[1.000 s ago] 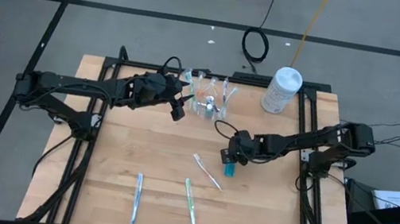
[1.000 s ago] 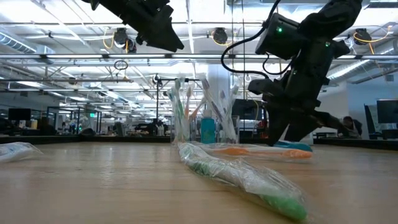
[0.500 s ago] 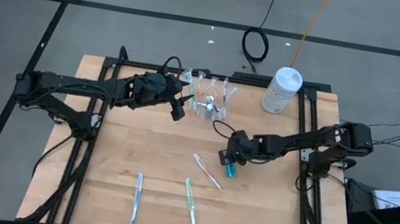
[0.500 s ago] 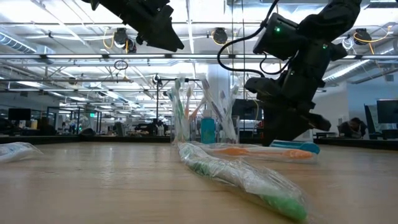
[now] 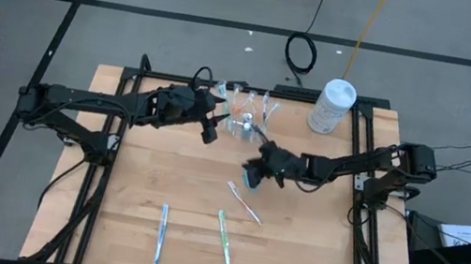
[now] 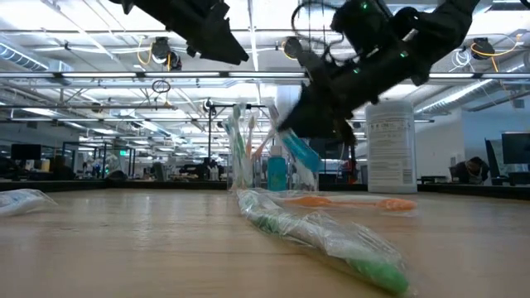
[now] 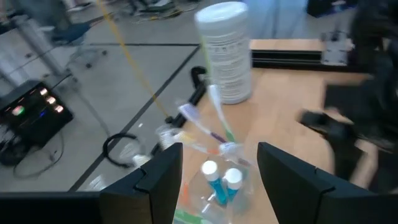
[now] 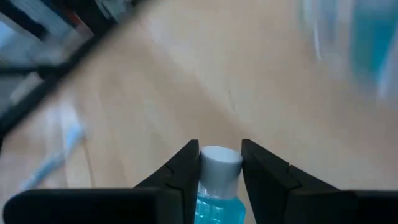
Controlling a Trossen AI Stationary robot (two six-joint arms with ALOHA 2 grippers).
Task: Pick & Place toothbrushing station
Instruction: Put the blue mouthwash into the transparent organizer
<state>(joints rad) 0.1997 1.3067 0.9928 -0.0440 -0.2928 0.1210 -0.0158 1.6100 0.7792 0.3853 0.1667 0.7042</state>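
Blue tube (image 8: 216, 186) with a white cap sits pinched between the right gripper (image 8: 219, 163) fingers (image 8: 186, 171), clamped tight by the cap; its lower part is cut off by the wrist view's edge. From above, the right gripper (image 5: 255, 170) is lifted over mid-table, near the clear plastic cup (image 5: 243, 125) but apart from it, and the tube (image 5: 251, 178) shows only as a small teal smear under the dark fingers. In the low view the tube (image 6: 300, 152) hangs tilted, clear of the wooden table (image 6: 149, 248), beneath the right gripper (image 6: 319, 120), which is blurred. The cup (image 6: 273, 170) stands at the table's far side with wrapped toothbrushes (image 6: 240, 141) sticking up from it; their number cannot be made out. The left wrist view looks down into the cup (image 7: 217, 193) and shows two white-capped blue tubes (image 7: 219, 179) already inside, with brush heads (image 7: 202, 121) fanned out above. The left gripper (image 5: 209, 128) hovers just beside the cup, fingers (image 7: 158, 180) about half open and holding nothing. Three wrapped toothbrushes lie loose on the near half of the table: a blue one (image 5: 161, 232), a green one (image 5: 224, 237) and an orange-tinted one (image 5: 244, 203). A white canister (image 5: 332, 106) stands at the far right corner. The room behind is an open office.
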